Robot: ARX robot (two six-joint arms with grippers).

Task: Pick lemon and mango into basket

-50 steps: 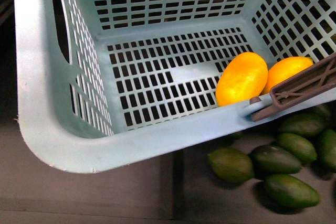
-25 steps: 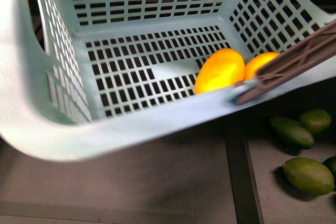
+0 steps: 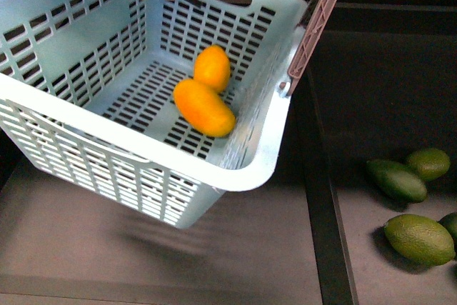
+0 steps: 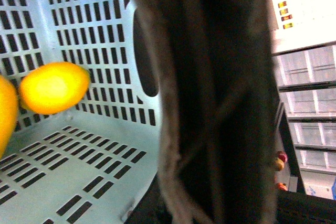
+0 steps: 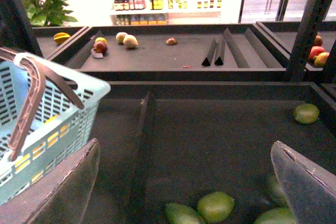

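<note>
Basket tilted above the dark shelf, with both fruits inside

The basket (image 3: 250, 169) is seen tilted, its mauve handle (image 3: 314, 26) raised at the right side. The mango (image 3: 204, 108) lies on the slotted bottom, touching the lemon (image 3: 213, 68) just beyond it, both near the right wall. Green oval fruits (image 3: 418, 238) are scattered on the shelf (image 3: 214, 248) to the near right. The right gripper (image 5: 184, 182) is shown with fingers (image 5: 68, 187) spread wide and nothing between them. The left gripper's finger state cannot be told; its view is filled by the handle (image 4: 210, 103).
</note>
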